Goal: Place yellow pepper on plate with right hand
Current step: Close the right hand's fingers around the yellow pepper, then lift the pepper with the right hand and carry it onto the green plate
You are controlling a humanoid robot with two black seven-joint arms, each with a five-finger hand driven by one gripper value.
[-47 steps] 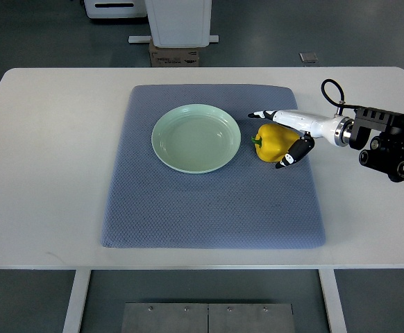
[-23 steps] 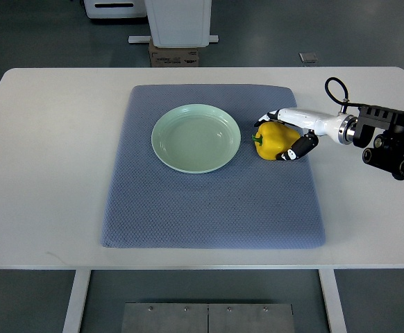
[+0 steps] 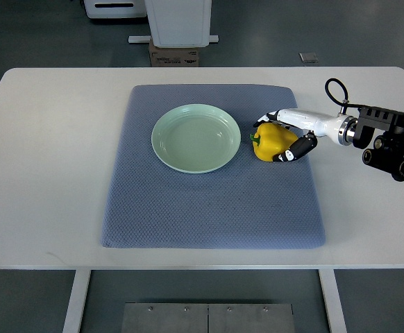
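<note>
A: Where's your yellow pepper (image 3: 271,141) right now?

B: It lies on the blue-grey mat (image 3: 209,208), just right of the pale green plate (image 3: 196,137), close to the rim but apart from it, its green stem toward the plate. Your right hand (image 3: 285,136) is curled around its right side, fingers (image 3: 268,117) over the far side and thumb on the near side, so you're gripping it. Your left hand isn't in view.

A: How will it handle?

B: I'd judge it light, firm and hollow, with a waxy, slippery skin and lobed sides. Take hold across the wide body, not the stem, and squeeze only moderately so it neither squirts out nor bruises
</note>
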